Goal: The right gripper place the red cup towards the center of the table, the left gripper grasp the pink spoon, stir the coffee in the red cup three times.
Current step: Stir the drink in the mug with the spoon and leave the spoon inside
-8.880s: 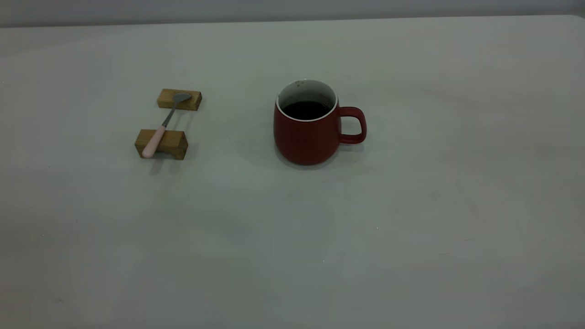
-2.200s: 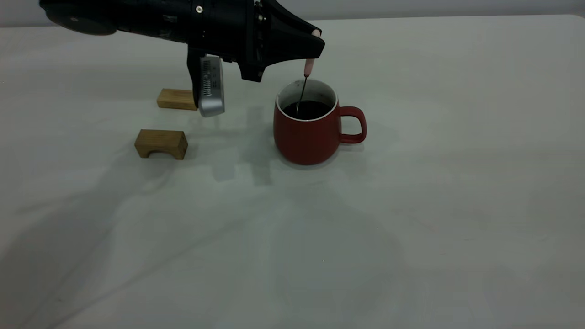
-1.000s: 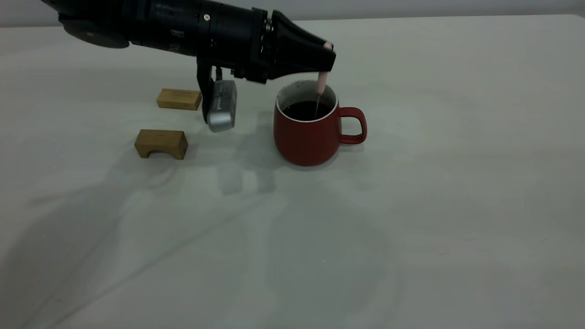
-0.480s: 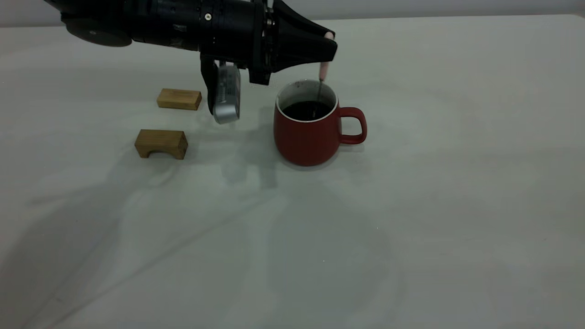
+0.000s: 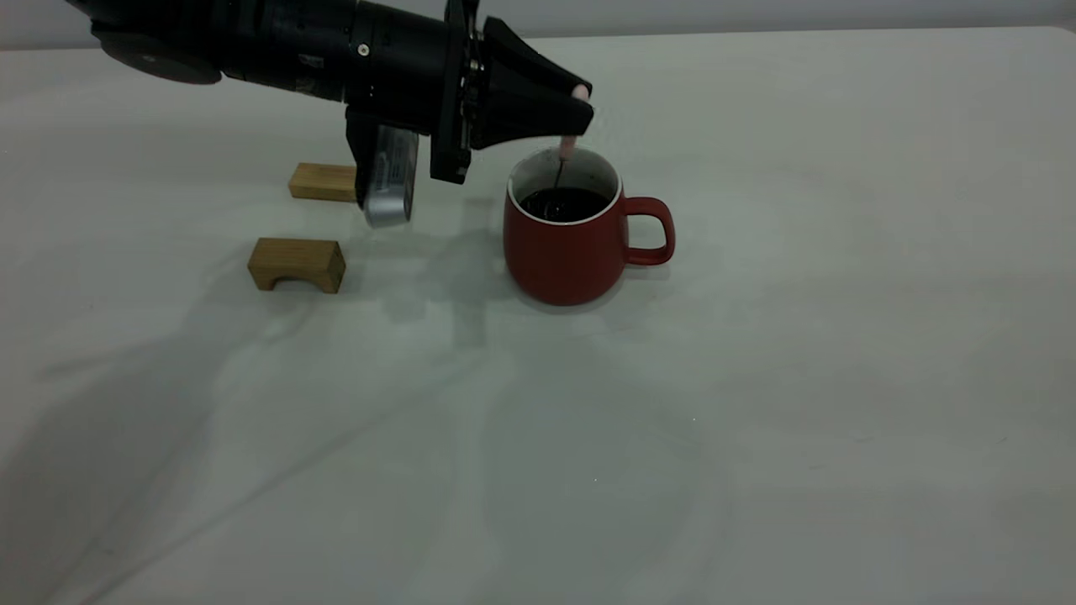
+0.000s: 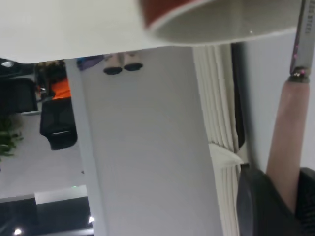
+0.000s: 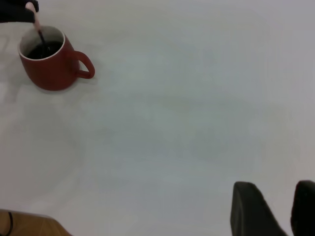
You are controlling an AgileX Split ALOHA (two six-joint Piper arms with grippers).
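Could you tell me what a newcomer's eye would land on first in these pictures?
Probably the red cup near the table's middle, with the left gripper above it dipping the pink spoon into the coffee. Two wooden blocks sit to its left.

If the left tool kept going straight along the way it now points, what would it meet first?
The left tool, shut on the pink spoon, points to the exterior view's right and slightly down, above the red cup. It would probably pass just over the rim, then reach the bare table; depth is uncertain.
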